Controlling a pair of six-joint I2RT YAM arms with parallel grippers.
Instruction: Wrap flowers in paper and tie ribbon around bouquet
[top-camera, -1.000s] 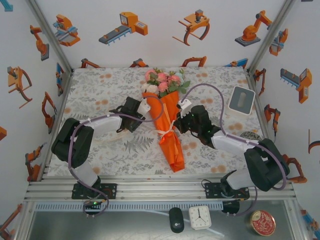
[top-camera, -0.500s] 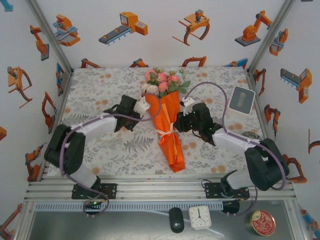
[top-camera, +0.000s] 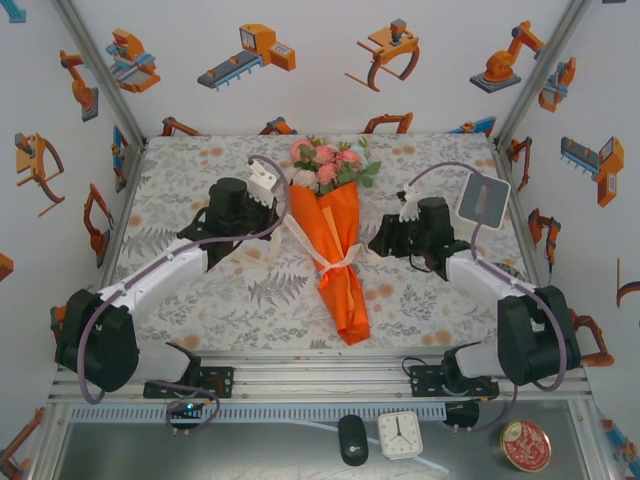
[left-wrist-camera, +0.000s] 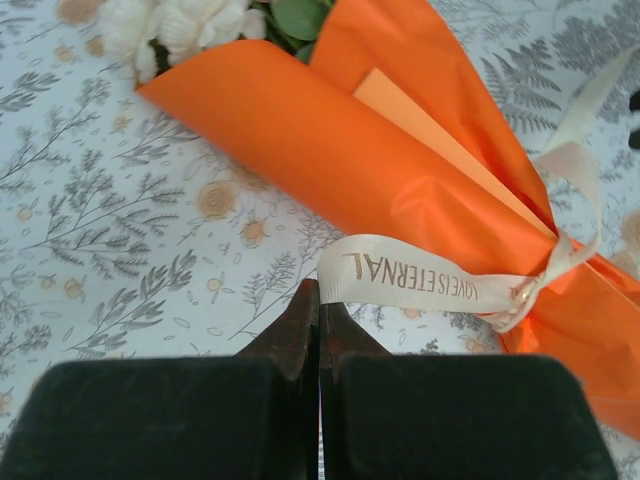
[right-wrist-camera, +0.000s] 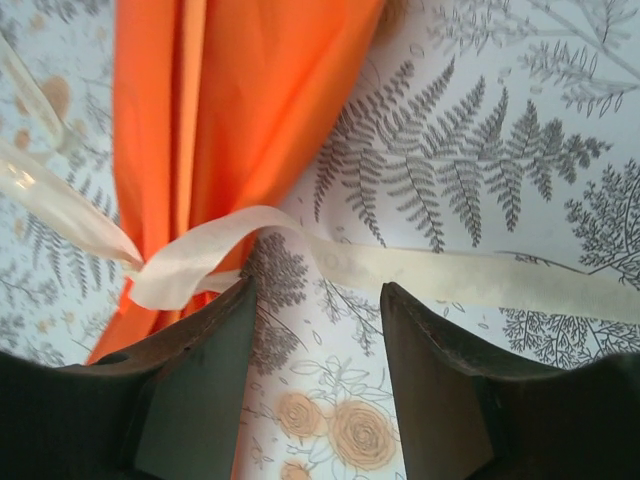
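Grey fern print covers the tabletop (top-camera: 200, 290), closed in by white panels (top-camera: 320, 90) showing orange robot cartoons. Nearest, beyond the front rail (top-camera: 320, 380), sit a clock (top-camera: 400, 434) and a round red tin (top-camera: 525, 445). Mid-tabletop lies the bouquet (top-camera: 345, 295), cone tip toward the rail, its paper (top-camera: 335, 215) cinched at the waist by the ribbon (top-camera: 337, 262). The left end effector (left-wrist-camera: 319, 290) is closed tight on a lettered ribbon tail, pinched between its tips. The right end effector (right-wrist-camera: 315, 290) has its jaws spread, holding nothing, with another tail crossing the print just ahead. Farther back are the flowers (top-camera: 325, 165), with a white box (top-camera: 483, 200) off to the right.
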